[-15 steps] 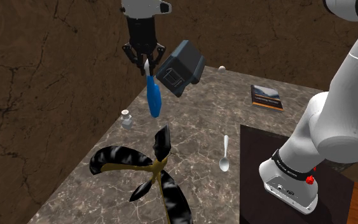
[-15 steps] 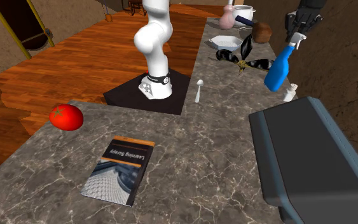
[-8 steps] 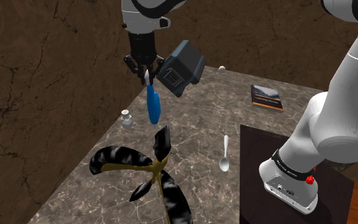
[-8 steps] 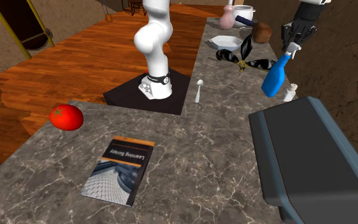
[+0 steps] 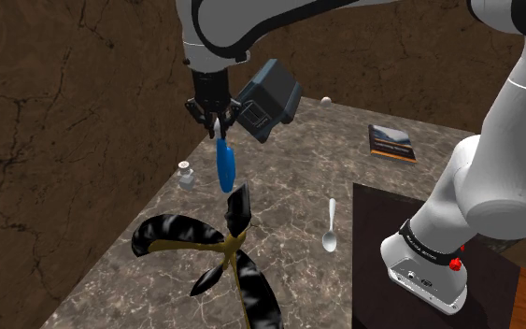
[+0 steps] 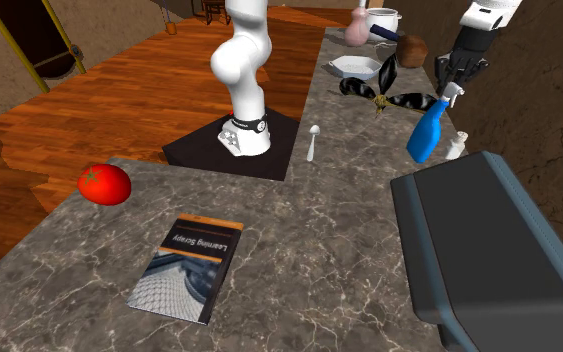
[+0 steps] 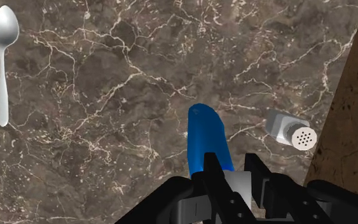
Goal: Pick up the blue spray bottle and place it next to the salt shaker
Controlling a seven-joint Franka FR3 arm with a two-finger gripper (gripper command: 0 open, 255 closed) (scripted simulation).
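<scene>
The gripper is positioned over the far edge of the marble desk, close to the brown wall. Its fingers are closed on the white spray head of the blue spray bottle.

Bottle orientation: the long axis is close to vertical. The spray head points up into the gripper and the base points down toward the desk. In the second exterior view the bottle leans slightly, with its base offset toward that view's left. Contact between the base and the desk cannot be confirmed.

The salt shaker stands upright on the desk between the bottle and the wall. It is near the bottle and does not touch it. In the wrist view the shaker's perforated top faces the camera, just beside the blue body.

A spoon lies on the desk well apart from the bottle, toward the stand.
</scene>
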